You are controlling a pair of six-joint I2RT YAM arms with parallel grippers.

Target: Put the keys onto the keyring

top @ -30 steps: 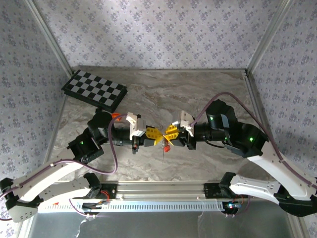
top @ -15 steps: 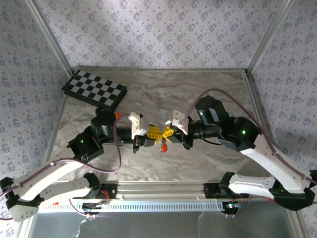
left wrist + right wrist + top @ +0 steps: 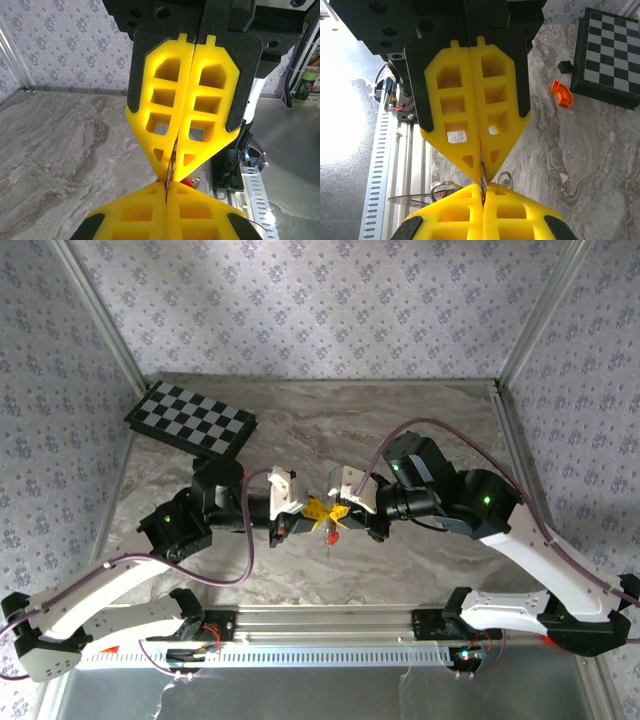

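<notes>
Meeting tip to tip over the middle of the grey marbled table (image 3: 420, 430) in the top view: left gripper (image 3: 320, 511) and right gripper (image 3: 337, 511). Each has its yellow fingers pressed together, no gap. A small key (image 3: 331, 537) with a red head hangs just below the meeting point. A thin silvery sliver under it runs toward the near edge.

Left wrist view: left gripper (image 3: 165, 212) at the bottom, jaws flat together. Right gripper (image 3: 178, 162) above, likewise. The thin silvery metal keyring (image 3: 170, 167), seen edge-on, passes from one seam into the other. Its long axis lies along the line between the grippers. Red head of the key (image 3: 186, 182) just beside it, to the right.

Right wrist view: keyring (image 3: 482, 179) pinched in both seams, with a round wire loop (image 3: 505, 178) on either side. Cannot tell whether the key is threaded yet.

Judgement: this is the threading step. Keep both grips firm and the seams lined up, and feed slowly. Any twist would likely spring the ring loose.
</notes>
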